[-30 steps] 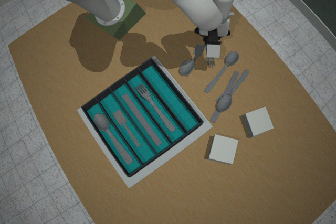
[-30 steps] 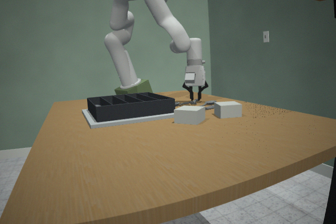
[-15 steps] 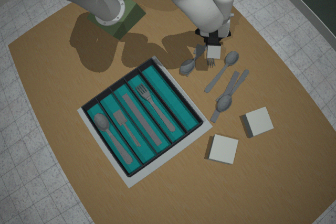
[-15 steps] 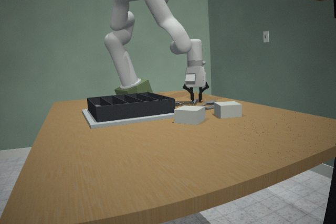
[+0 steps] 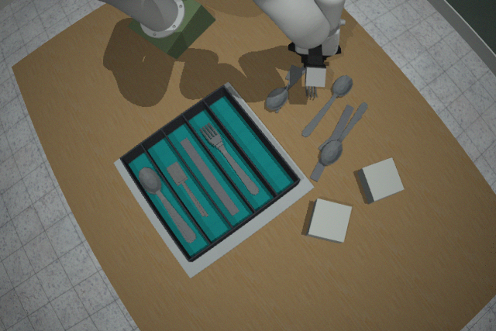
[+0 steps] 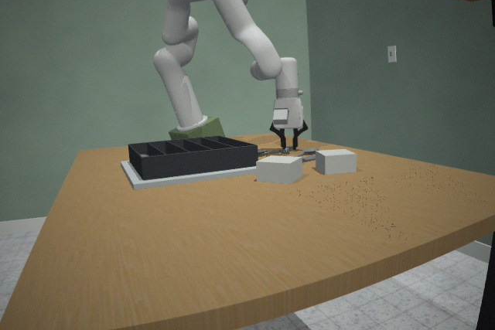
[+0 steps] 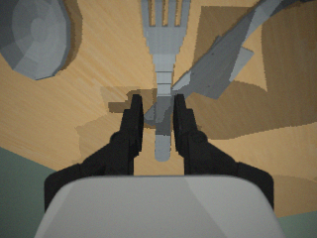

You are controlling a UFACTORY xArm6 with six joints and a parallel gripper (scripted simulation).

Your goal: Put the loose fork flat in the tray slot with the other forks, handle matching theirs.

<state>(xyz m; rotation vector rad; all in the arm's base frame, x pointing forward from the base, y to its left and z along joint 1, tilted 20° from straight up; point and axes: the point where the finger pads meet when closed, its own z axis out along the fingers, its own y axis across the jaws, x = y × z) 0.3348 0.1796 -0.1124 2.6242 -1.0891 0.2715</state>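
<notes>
The loose fork [image 5: 311,92] lies flat on the counter right of the tray, mostly hidden under my wrist in the overhead view. In the wrist view the fork [image 7: 163,74] points its tines away from me. My gripper [image 7: 158,106] is low over its handle, one finger on each side with small gaps, open and holding nothing. It also shows in the side view [image 6: 288,144], just above the counter. The black tray [image 5: 208,169] has teal slots. One fork [image 5: 228,159] lies in the fourth slot from the left, tines to the far end, handle to the near right.
A spoon [image 5: 277,98] lies just left of the loose fork, its handle crossing near the fork. Another spoon [image 5: 328,108], a third spoon [image 5: 330,153] and a knife crossing it lie to the right. Two white blocks [image 5: 382,179] [image 5: 328,219] sit nearer the front. The tray also holds a spoon, spatula and knife.
</notes>
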